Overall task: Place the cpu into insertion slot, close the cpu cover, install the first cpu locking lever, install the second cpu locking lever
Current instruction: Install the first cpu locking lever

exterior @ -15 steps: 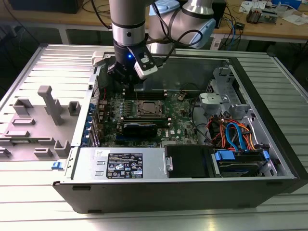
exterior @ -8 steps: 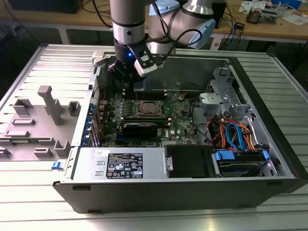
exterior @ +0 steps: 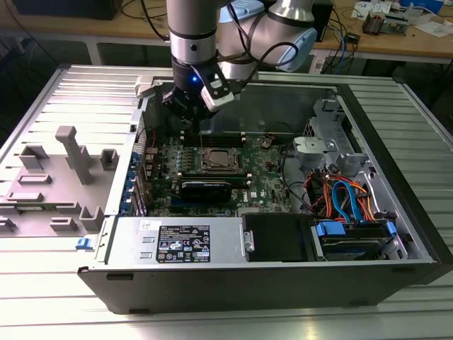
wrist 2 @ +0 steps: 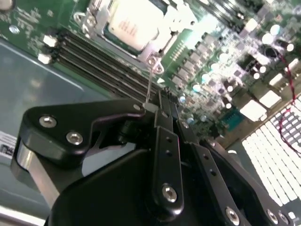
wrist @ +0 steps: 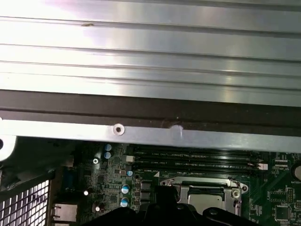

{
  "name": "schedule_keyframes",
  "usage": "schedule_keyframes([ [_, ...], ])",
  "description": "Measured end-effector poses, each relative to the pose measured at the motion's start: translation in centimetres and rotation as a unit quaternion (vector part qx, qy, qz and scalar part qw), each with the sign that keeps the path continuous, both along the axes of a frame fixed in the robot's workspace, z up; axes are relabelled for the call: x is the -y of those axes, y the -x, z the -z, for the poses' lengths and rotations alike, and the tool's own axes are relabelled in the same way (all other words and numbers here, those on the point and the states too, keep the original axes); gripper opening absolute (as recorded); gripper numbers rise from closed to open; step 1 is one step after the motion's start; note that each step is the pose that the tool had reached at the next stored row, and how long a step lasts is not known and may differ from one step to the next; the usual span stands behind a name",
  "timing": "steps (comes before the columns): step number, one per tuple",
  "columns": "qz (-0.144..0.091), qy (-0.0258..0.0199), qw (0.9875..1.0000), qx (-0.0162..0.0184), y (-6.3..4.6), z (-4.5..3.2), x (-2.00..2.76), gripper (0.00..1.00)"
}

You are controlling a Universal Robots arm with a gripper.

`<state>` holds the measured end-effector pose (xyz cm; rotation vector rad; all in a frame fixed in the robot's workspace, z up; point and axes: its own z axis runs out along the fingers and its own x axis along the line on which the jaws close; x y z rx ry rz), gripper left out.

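- Where the arm (exterior: 191,35) reaches down into the open computer case (exterior: 396,276), the gripper (exterior: 188,115) hangs over the motherboard (exterior: 267,177), just beside the insertion slot (exterior: 204,161) on the exterior view's left.
- Gripper (wrist 2: 157,106), second wrist view: the black fingers (wrist 2: 165,141) are pressed together, clenched on a thin wire locking lever (wrist 2: 149,84). The lever runs from a corner of the socket to the fingertips. Whether it is the first or the second lever cannot be told.
- The cpu (wrist 2: 129,23) lies in the insertion slot, its dull silver top facing up.
- The cpu cover (wrist 2: 151,51) lies down around the cpu as a silvery frame, and the chip shows through its window.
- Long dark memory slots (wrist: 188,157) run alongside the socket.
- A black graphics card (exterior: 205,188) sits on the socket's near side in the exterior view.
- A grey fixture tray (exterior: 56,177) stands beside the case, on the exterior view's left.
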<state>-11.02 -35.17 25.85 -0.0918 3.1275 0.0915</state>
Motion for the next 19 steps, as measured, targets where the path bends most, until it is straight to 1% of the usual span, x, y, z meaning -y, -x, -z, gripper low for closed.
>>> schedule_keyframes([
  [1,0.0,0.0,1.0,0.0,-0.3,0.02,0.0,0.11],
  [3,0.0,-0.0001,1.0,0.0005,-0.5,0.09,0.0,0.11],
  [6,0.0,0.0016,1.0,0.0015,-0.7,0.31,-0.04,0.11],
  [7,0.0,0.0032,1.0,0.0016,-0.9,0.46,-0.05,0.11],
  [9,0.0,0.0032,1.0,0.0016,-0.9,0.58,-0.05,0.11],
  [11,0.0,0.0038,1.0,0.0018,-0.9,0.89,-0.05,0.11],
  [12,0.0,0.0053,1.0,0.0017,-1.0,0.94,-0.06,0.11],
  [14,0.007,0.0062,1.0,0.0018,-1.1,1.03,-0.07,0.11],
  [16,0.022,0.0064,0.9997,0.0016,-1.1,1.17,-0.08,0.11],
  [18,0.024,0.0065,0.9997,0.0015,-1.2,1.24,-0.09,0.11],
  [19,0.024,0.0064,0.9997,0.0016,-1.3,1.3,-0.17,0.11],
])
